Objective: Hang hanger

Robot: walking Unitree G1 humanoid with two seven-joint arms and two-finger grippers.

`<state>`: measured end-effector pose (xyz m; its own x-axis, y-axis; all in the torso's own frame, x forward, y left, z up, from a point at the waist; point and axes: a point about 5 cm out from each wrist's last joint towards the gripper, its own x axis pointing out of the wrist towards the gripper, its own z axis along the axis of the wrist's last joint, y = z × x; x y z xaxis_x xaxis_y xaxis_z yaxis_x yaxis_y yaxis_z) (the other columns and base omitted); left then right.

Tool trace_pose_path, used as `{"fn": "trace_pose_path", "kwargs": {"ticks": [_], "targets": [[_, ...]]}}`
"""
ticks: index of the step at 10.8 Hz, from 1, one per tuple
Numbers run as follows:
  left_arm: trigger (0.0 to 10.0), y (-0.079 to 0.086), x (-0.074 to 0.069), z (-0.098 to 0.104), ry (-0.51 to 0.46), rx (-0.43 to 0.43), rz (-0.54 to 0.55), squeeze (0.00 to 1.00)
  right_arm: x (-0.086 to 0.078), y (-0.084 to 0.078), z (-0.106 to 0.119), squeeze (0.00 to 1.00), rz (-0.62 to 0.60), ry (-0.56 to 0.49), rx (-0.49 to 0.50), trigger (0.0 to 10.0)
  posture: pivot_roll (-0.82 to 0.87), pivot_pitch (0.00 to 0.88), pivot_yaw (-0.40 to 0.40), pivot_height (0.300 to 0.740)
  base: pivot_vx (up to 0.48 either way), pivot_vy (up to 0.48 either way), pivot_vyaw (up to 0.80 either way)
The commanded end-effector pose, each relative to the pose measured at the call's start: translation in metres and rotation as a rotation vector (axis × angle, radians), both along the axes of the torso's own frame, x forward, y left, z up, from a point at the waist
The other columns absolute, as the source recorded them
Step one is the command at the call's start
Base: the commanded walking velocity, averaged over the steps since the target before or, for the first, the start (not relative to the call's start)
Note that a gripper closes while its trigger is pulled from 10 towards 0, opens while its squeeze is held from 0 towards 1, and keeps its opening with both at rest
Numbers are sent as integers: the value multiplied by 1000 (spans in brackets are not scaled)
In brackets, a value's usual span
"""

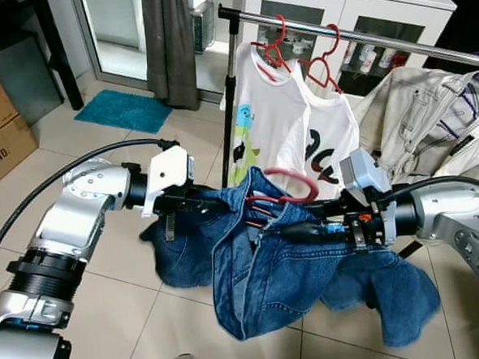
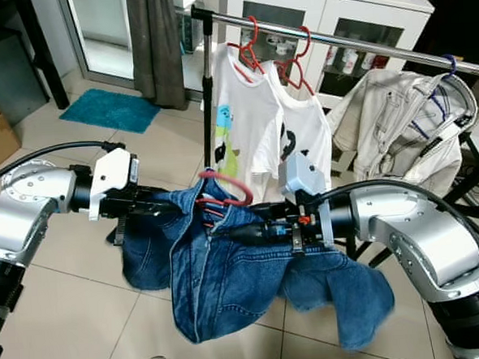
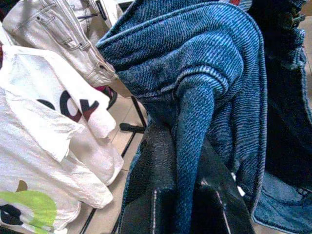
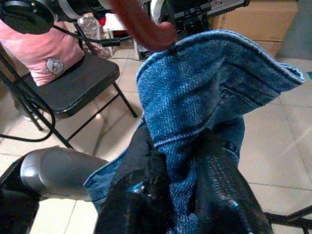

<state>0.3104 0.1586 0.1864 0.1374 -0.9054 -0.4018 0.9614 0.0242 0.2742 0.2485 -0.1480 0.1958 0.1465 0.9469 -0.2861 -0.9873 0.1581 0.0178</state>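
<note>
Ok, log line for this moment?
left gripper: shut on denim jacket | right gripper: shut on denim jacket | red hanger: inside jacket, off clothes rail

Home interior, laundry corner of a tiled living space.

Beige tiled floor [image 1: 110,318]; metal clothes rail [image 1: 394,40] carrying white printed T-shirts [image 1: 268,121] on red hangers [image 1: 276,43] and a cream jacket [image 1: 419,116]; teal mat [image 1: 125,111] before a glass door; grey curtain [image 1: 170,45]; white glass-fronted cabinet [image 1: 360,17]; cardboard boxes [image 1: 0,129]; folding chair [image 4: 73,87] with pink cushion [image 4: 46,48].

A red hanger [image 1: 293,186] carries a drooping blue denim jacket [image 1: 269,267].
</note>
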Motion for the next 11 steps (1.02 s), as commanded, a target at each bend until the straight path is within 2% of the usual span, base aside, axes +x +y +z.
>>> {"fn": "trace_pose_path", "kwargs": {"ticks": [1,4,5,6,11], "targets": [[0,-6,5,20,-68,-72,-16,0,-4,3,2,0,28,7,14,0,58,0,-101,740,0,0,0],[0,-4,9,23,-67,-97,8,0,-6,0,2,0,18,24,17,0,57,0,-95,740,0,0,0],[10000,-4,11,22,-26,-130,23,0,-6,-3,0,0,-1,41,11,0,58,0,-94,740,0,0,0],[10000,-2,12,22,-38,-125,22,1000,-6,-4,0,0,-17,59,24,0,58,0,-88,740,0,0,0],[10000,8,13,34,2,-164,-9,1000,-16,-18,-19,0,-114,163,46,0,67,0,-39,740,0,0,0]]}}
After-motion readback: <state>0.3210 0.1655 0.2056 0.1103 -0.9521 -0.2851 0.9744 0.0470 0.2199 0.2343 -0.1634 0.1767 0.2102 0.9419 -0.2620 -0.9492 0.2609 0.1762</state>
